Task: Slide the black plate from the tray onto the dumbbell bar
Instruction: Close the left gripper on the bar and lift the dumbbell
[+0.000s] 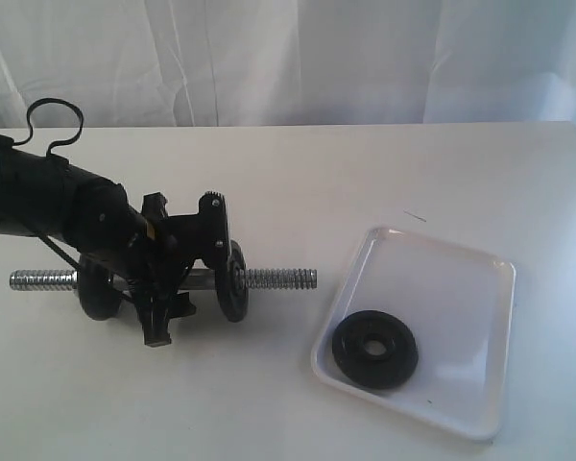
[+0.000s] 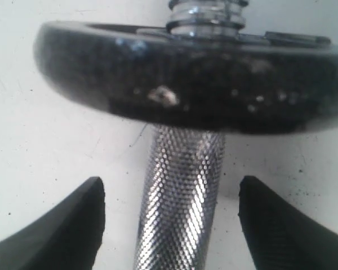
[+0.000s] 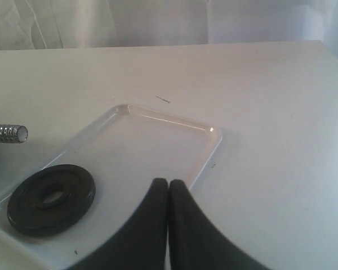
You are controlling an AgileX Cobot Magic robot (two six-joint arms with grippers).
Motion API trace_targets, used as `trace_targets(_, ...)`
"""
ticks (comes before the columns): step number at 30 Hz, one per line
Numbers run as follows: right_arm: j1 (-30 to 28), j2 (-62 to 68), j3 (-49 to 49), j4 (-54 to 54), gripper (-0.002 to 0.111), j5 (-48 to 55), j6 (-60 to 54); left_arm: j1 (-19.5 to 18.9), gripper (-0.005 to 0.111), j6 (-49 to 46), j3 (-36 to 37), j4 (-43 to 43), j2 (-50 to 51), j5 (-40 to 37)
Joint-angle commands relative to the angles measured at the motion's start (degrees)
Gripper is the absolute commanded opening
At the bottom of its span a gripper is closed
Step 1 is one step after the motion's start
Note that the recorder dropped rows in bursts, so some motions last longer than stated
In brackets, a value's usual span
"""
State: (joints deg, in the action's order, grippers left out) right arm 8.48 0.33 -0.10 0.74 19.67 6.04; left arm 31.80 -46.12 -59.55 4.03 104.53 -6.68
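- Exterior view: left gripper straddles the dumbbell bar, jaws released, likely to steady it.
- Unthreaded, the black plate lies flat in the tray.
- Clenched empty, the right gripper faces it.

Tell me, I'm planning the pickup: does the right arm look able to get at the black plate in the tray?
Probably yes: the black plate lies flat and uncovered in the tray, with the right end effector close by, though its shut jaws must open.

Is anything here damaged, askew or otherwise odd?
One disc on the dumbbell bar shows a pale chipped spot on its rim. Otherwise nothing stands out: the black plate lies flat in the tray.
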Motion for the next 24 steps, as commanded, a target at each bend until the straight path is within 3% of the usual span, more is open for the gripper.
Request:
trace_targets(1, 0.12, -0.33, 0.1, -0.32, 0.0, -0.29, 0.18, 0.36, 0.07, -0.2, -0.12, -0.55, -0.11, -0.22)
trace_targets(13, 0.12, -0.33, 0.1, -0.32, 0.0, -0.29, 0.18, 0.36, 0.069, -0.2, -0.12, -0.55, -0.01, -0.34)
trace_targets(20, 0.12, -0.33, 0.1, -0.32, 0.0, -0.29, 0.18, 0.36, 0.045, -0.2, -0.12, -0.55, -0.01, -0.92)
trace_targets(24, 0.12, -0.33, 0.1, -0.32, 0.0, -0.29, 0.18, 0.36, 0.038, -0.2, -0.12, -0.55, -0.01, -1.7)
